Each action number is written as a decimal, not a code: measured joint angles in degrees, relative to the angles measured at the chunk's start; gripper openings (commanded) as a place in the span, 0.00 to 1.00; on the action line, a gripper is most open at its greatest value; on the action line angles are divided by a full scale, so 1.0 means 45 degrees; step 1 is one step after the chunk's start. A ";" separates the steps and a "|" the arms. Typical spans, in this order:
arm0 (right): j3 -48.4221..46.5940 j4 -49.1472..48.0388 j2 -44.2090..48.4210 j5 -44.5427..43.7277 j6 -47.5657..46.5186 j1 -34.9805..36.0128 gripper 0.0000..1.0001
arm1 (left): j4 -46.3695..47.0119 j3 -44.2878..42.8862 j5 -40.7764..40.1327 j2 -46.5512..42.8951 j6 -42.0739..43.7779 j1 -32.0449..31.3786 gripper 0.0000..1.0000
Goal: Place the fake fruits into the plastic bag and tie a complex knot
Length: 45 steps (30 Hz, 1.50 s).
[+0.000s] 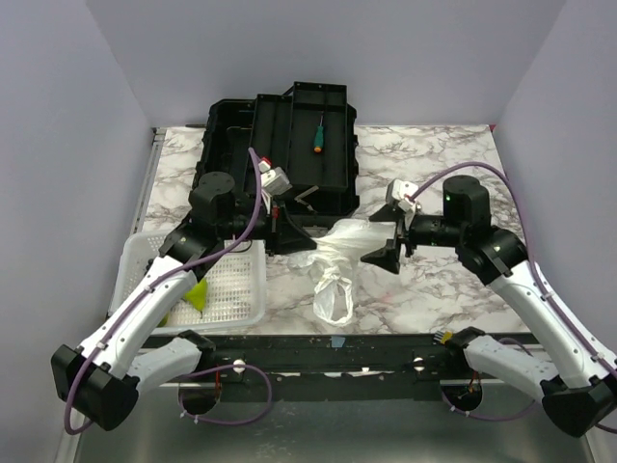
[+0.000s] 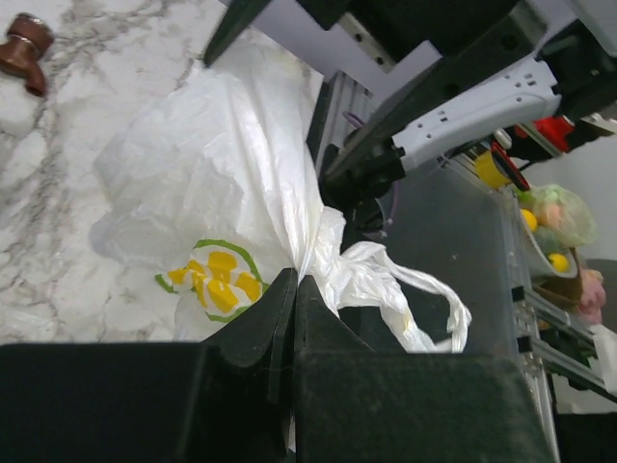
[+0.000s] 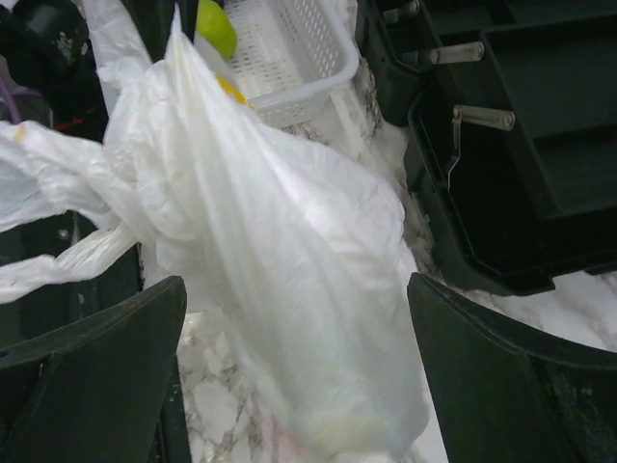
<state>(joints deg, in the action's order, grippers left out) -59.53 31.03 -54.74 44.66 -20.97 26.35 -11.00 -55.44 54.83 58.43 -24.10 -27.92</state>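
The plastic bag (image 1: 335, 262) hangs above the marble table between my two grippers, white and crinkly, with a yellow-green print (image 2: 217, 280). My left gripper (image 2: 294, 282) is shut on its gathered neck, and the twisted handles (image 2: 386, 285) trail out beside the jaws. My right gripper (image 3: 297, 282) is open, one finger on each side of the bag body (image 3: 289, 251) without touching it. A faint yellowish shape (image 3: 357, 431) shows through the bag's bottom. Two fake fruits sit in the white basket, the same fruits (image 3: 216, 26) showing in the right wrist view.
A white perforated basket (image 1: 236, 289) stands at the near left. An open black toolbox (image 1: 280, 145) stands at the back left of the table, with a green-handled screwdriver (image 1: 316, 135) in it. Its rim (image 3: 482, 241) is close beside my right gripper.
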 measured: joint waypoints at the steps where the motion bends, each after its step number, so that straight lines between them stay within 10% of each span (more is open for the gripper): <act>1: 0.0019 -0.0272 -0.0097 -0.0189 -0.0146 0.0325 1.00 | -0.0024 -0.0058 0.0112 0.0053 -0.0015 -0.0146 0.00; 4: 0.0248 -0.0821 -0.0418 -0.0894 -0.0704 0.1477 0.85 | -0.0233 -0.0423 0.0495 0.0282 0.0015 -0.0651 0.00; 8: 0.0389 -0.0797 -0.0792 -0.1107 -0.1365 0.2924 0.03 | -0.0583 -0.1020 0.0976 0.0641 0.0282 -0.0918 0.00; 11: 0.0389 -0.0413 -0.0860 -0.1015 -0.1229 0.3157 0.01 | -0.1486 -0.1875 0.1010 0.0894 0.1078 -0.0636 0.01; 18: 0.0291 -0.0277 -0.0602 -0.1341 0.1695 0.2613 0.01 | -0.2205 -0.2701 -0.0092 0.0753 0.2817 0.2691 0.98; 24: 0.0559 -0.0180 -0.1370 0.0063 0.4969 0.0087 0.01 | -0.2924 -0.2200 -0.1044 -0.1904 0.6528 0.2691 0.99; 37: 0.1559 -0.0665 -0.2055 0.3143 0.6858 0.0015 0.01 | -0.4634 -0.1112 -0.4527 -0.1768 1.5713 -0.5047 0.98; 39: 0.1559 -0.0661 -0.2055 0.3347 0.6737 0.0015 0.01 | -0.4464 -0.0913 -0.5085 -0.1243 1.6203 -0.5576 0.83; 41: 0.1554 -0.0593 -0.2084 0.3434 0.6523 0.0015 0.01 | -0.4342 -0.0874 -0.5508 -0.0782 1.6480 -0.5931 0.30; 43: 0.1549 -0.0393 -0.2152 0.3434 0.6295 0.0015 0.01 | -0.4221 -0.0884 -0.5761 -0.0617 1.6475 -0.6047 0.00; 45: 0.1501 -0.0078 -0.2288 0.3410 0.6033 -0.0058 0.01 | -0.4201 -0.0903 -0.6062 -0.0636 1.6208 -0.5979 0.00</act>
<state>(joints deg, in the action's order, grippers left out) -52.77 30.68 -65.04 60.01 6.17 26.09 -29.91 -59.51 27.55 55.57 48.84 -54.83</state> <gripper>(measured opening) 0.011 0.207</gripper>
